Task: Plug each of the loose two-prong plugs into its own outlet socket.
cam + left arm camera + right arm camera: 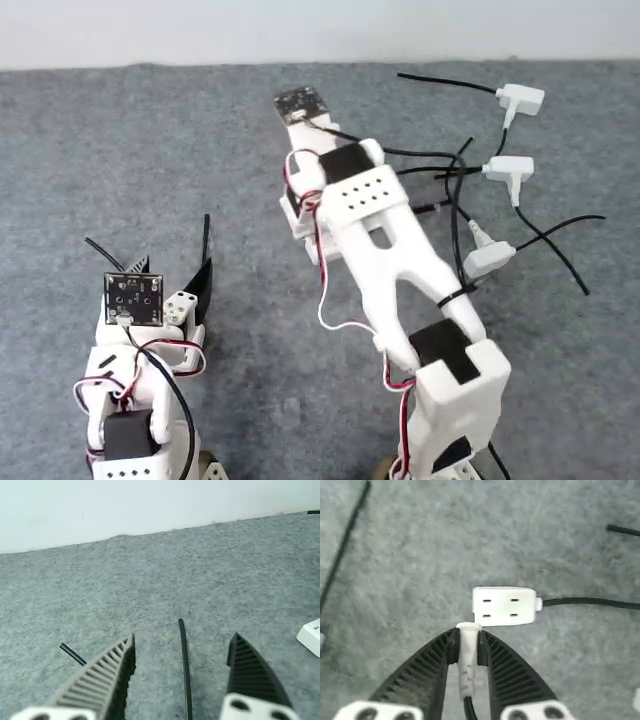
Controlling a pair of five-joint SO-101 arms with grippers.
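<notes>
Two ribbed jaws of your right gripper [467, 635] are clamped on the white plug [466, 660], pinching its body from both sides with its cord trailing back between them. That leaves its front end free and lets a push run straight along the jaws. Just ahead lies the outlet block [504, 606], slotted face turned toward the wrist camera, its own cord [590, 601] running off sideways. The plug's tip sits at the block's near edge, beside the slots rather than over them. Whether it touches, I cannot tell, and I'd judge you need a small sideways correction before pressing.

Your left gripper [183, 639] stands wide open and holds nothing, with a black cord [186, 670] lying on the grey carpet [150, 580] between its jaws — parked, by the look of it.

Only the right wrist view gives you the slot alignment. The high view gives the layout — three more white cord ends [508, 168] lying close together, off to the side of the right arm [390, 250].
</notes>
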